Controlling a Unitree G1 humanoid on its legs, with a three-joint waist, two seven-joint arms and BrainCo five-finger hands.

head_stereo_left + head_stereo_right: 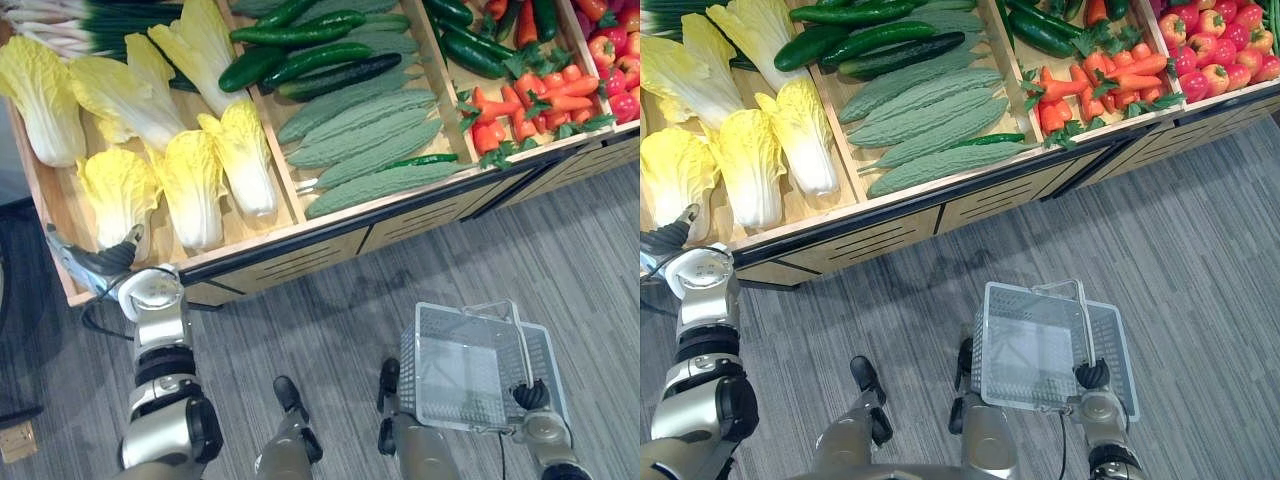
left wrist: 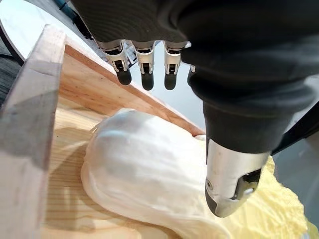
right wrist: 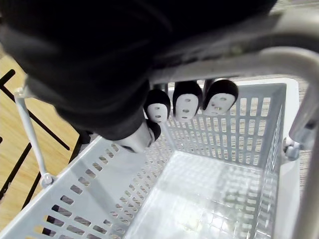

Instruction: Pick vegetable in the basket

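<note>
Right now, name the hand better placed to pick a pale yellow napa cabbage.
Left. The left hand hovers open over a white-stemmed yellow napa cabbage in the wooden crate; the right hand is curled round the handle of the grey mesh basket.

Your two head cameras sat side by side and looked steeply down from above, so both shared the wooden produce stand (image 1: 300,258), the grey floor (image 1: 330,340) and the basket (image 1: 420,370) in front of it. Your left wrist camera looked along the left hand (image 2: 144,62) from very close at a pale cabbage (image 2: 139,169) on the stand. Your right wrist camera looked past the right hand (image 3: 185,102), also very near, down into the same basket.
</note>
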